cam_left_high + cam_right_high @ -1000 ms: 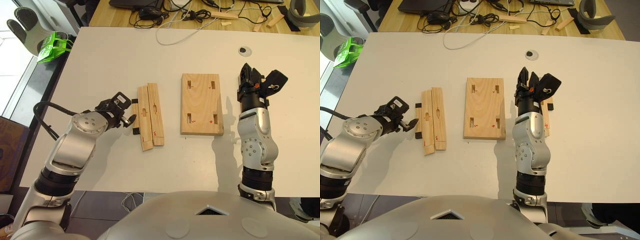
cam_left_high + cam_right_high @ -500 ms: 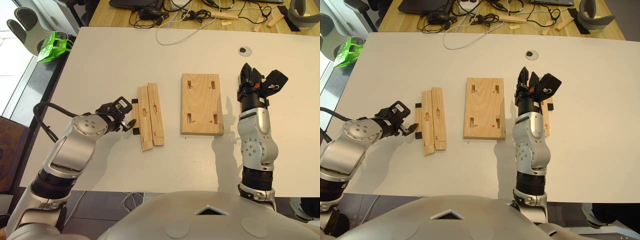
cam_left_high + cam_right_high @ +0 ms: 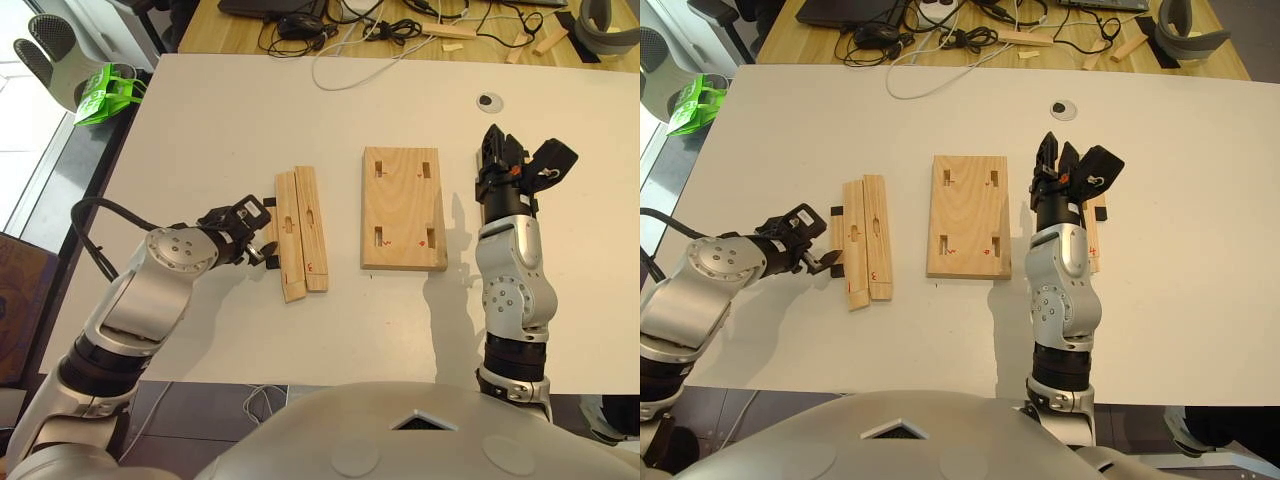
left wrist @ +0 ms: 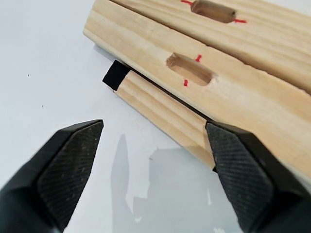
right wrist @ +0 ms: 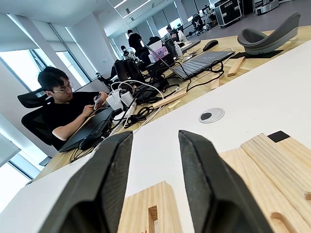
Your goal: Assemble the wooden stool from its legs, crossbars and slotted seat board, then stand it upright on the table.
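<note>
Wooden, loose and flat, every part: by the look of it barely begun, with no leg in a slot, no crossbar in a mortise, nothing upright. To do yet, judging from that: all the fitting, then the standing-up.

Nearest, at centre left of the head views: left pincer (image 3: 262, 232), spread wide and grasping nothing, low over the white desk (image 3: 200, 130), straddling the black-tipped crossbar (image 4: 160, 109). One fingertip (image 4: 243, 179) touching its edge or just beside it, hard to say which. Crossbar tucked tight against the outer side of two legs (image 3: 301, 232), themselves side by side and touching, mortises up.

Holders, such as they are: oval mortises (image 4: 190, 69) in the legs, unfilled; four rectangular slots in the slotted seat board (image 3: 403, 208), unfilled too. Seat board flat at mid-frame, apart from the legs.

Farther, at upper right: right pincer (image 3: 520, 150), raised off the desk, fingers parted, gripping nothing. Beside and partly beneath its forearm, more wooden parts (image 3: 1097, 232), one black-ended, flat on the desk, just right of the seat board.

Farthest, along the top edge: a round grommet (image 3: 487, 100), then a far desk (image 3: 250, 30) strewn with cables (image 3: 360, 40).
</note>
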Available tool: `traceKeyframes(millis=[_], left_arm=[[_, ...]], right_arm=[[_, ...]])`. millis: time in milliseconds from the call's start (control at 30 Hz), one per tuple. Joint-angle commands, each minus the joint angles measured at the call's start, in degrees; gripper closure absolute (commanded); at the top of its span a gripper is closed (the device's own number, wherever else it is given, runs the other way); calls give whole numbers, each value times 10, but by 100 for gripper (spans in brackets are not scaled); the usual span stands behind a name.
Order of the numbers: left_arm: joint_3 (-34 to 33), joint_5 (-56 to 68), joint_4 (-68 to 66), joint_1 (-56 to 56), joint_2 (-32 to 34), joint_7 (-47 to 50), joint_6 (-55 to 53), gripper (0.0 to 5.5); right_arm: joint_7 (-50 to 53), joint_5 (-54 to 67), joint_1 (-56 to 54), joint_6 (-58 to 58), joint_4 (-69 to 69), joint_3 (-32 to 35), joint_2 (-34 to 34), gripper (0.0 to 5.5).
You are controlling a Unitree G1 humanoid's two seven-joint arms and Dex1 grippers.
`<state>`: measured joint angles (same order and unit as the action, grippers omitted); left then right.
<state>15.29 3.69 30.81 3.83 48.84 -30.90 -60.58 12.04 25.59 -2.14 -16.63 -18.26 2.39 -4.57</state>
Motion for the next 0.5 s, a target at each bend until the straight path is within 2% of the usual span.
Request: traceKeyframes(millis=[33, 500], left_arm=[[6, 1, 5, 4, 10, -12, -5, 163], [11, 24, 40, 1, -20, -4, -57, 163]], right_arm=[[4, 7, -1, -1, -5, -1, -34, 375], [4, 11, -2, 1, -2, -1, -35, 375]])
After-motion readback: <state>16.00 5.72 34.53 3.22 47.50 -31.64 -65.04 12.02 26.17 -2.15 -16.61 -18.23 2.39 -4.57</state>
